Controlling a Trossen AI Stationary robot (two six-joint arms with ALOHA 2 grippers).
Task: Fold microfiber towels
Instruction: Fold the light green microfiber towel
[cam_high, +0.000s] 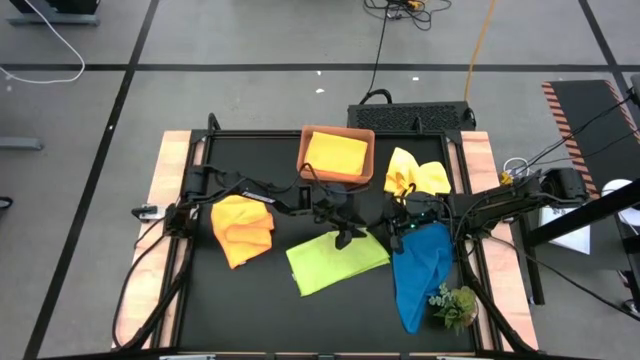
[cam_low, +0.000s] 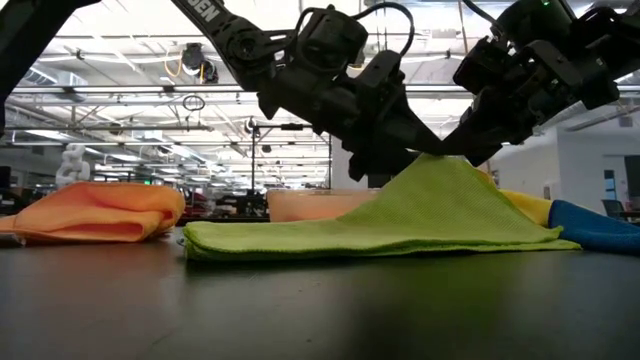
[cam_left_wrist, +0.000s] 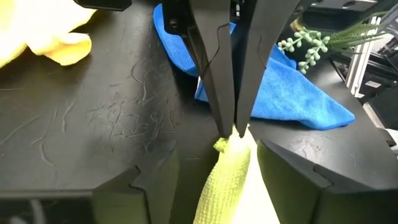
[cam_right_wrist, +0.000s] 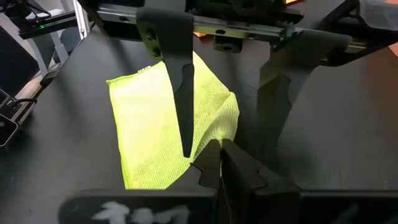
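Note:
A lime green towel (cam_high: 335, 262) lies at the table's middle, with one part near its right edge drawn up into a peak (cam_low: 435, 165). My right gripper (cam_right_wrist: 219, 158) is shut on that peak. My left gripper (cam_left_wrist: 214, 158) is open, its fingers on either side of the raised cloth; whether they touch it I cannot tell. An orange towel (cam_high: 243, 230) lies folded at the left. One yellow towel (cam_high: 335, 153) lies in the brown tray (cam_high: 368, 172) and another yellow towel (cam_high: 415, 175) lies crumpled to the right of it. A blue towel (cam_high: 420, 270) lies at the right. My right gripper pinches the raised part of the lime towel (cam_right_wrist: 222, 132) between its two shut fingertips, bunched there; one layer or several, I cannot tell. The fingers come from the table's right, slanting down. The pinched part stands lifted, and the rest of the towel (cam_low: 330, 240) lies flat on the table.
A small green plant sprig (cam_high: 455, 305) lies by the blue towel near the right front corner. The tray stands at the table's far middle. Bare black table shows along the near edge and between the orange and lime towels.

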